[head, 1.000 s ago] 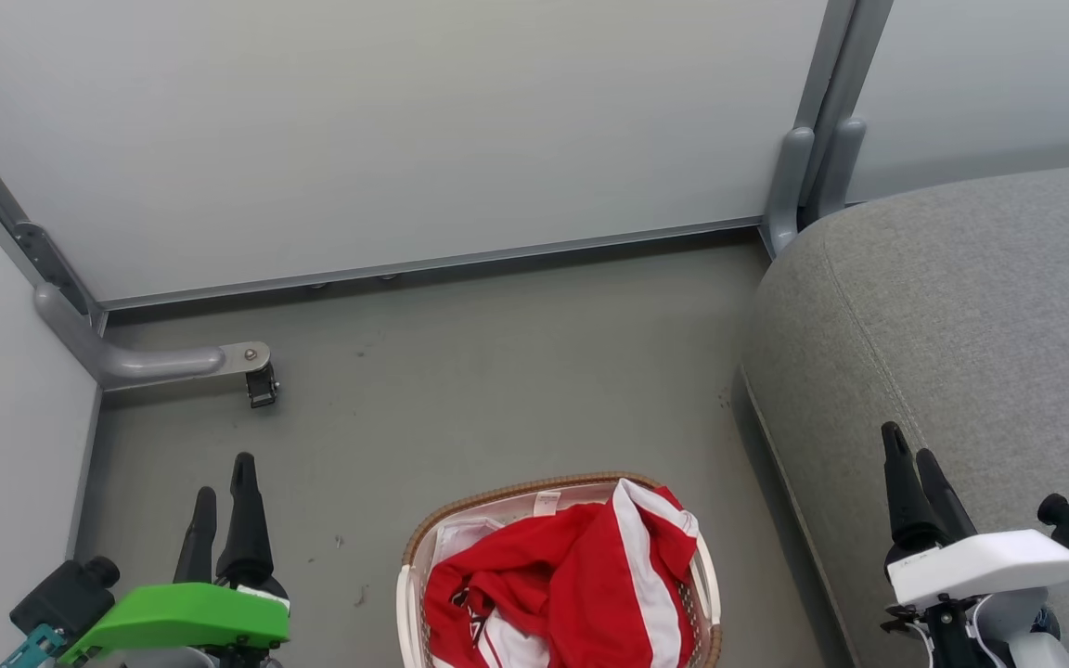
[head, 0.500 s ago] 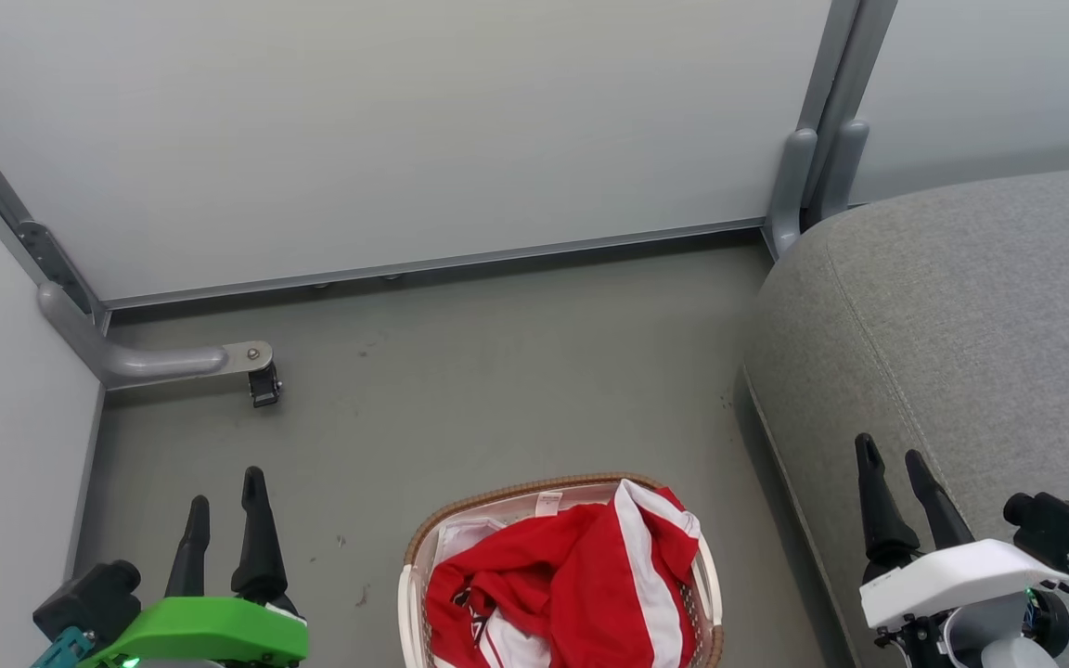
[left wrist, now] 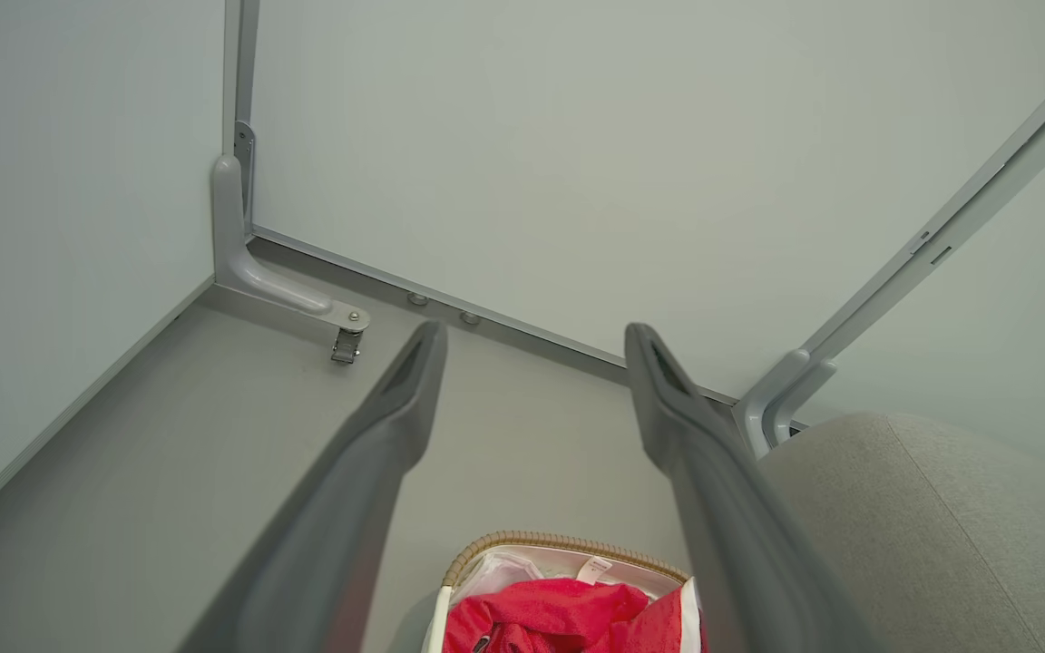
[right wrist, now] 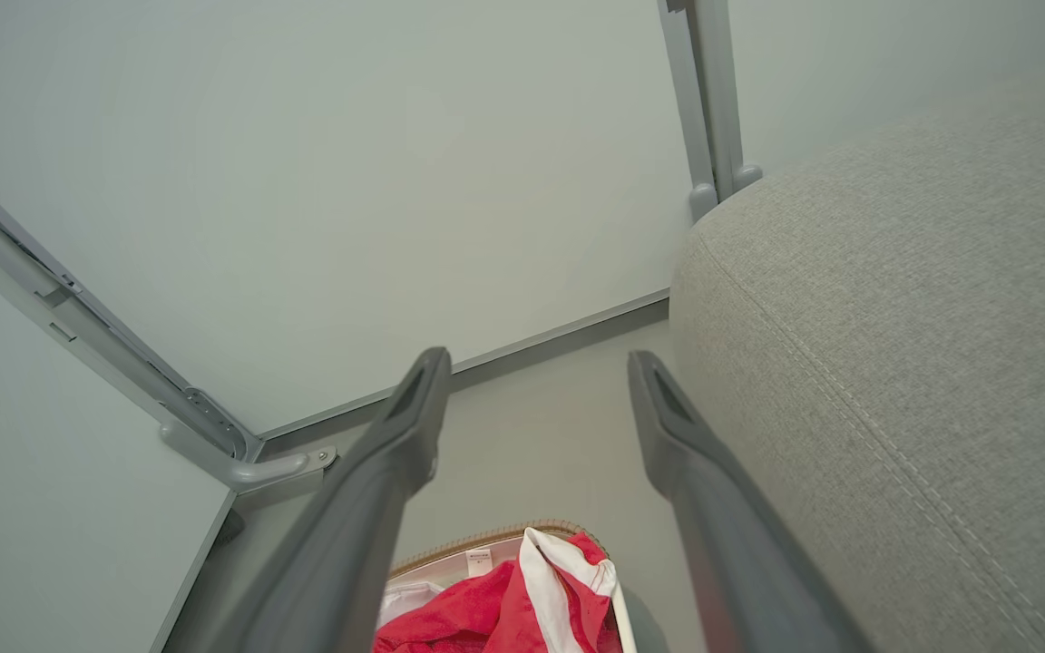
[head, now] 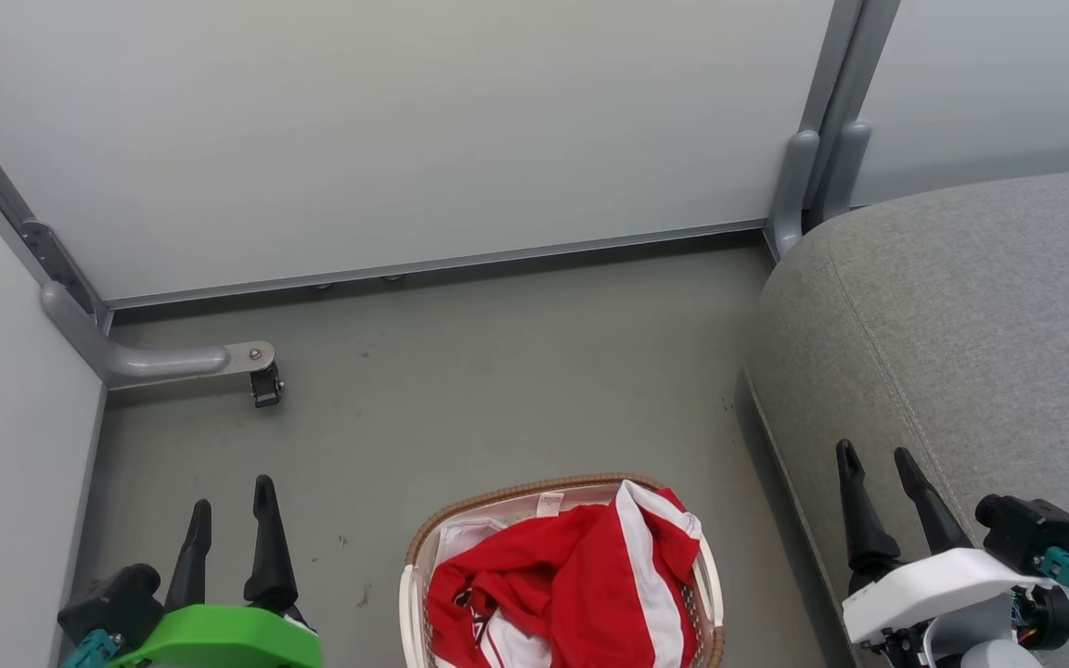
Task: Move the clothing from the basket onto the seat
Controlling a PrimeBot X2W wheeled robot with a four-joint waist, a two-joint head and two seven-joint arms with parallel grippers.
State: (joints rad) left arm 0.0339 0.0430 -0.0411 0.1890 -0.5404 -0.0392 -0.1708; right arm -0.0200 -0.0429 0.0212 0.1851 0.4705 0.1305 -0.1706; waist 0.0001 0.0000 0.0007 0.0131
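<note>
Hovering spread wide and empty, the left end effector [head: 233, 496] and right end effector [head: 874, 452] are both well clear of the clothing [head: 572, 575] heaped in the basket [head: 483, 499], which stands on the floor [head: 497, 371] near the seat [head: 980, 306]. Reaching in, either could pinch the white liner [head: 462, 540] along with a garment and drag the light basket up; a shallow grip may let the cloth slip back.

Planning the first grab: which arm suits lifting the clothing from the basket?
Probably right: the left gripper and right gripper are both open flanking the basket, but the right hangs beside the seat.
</note>
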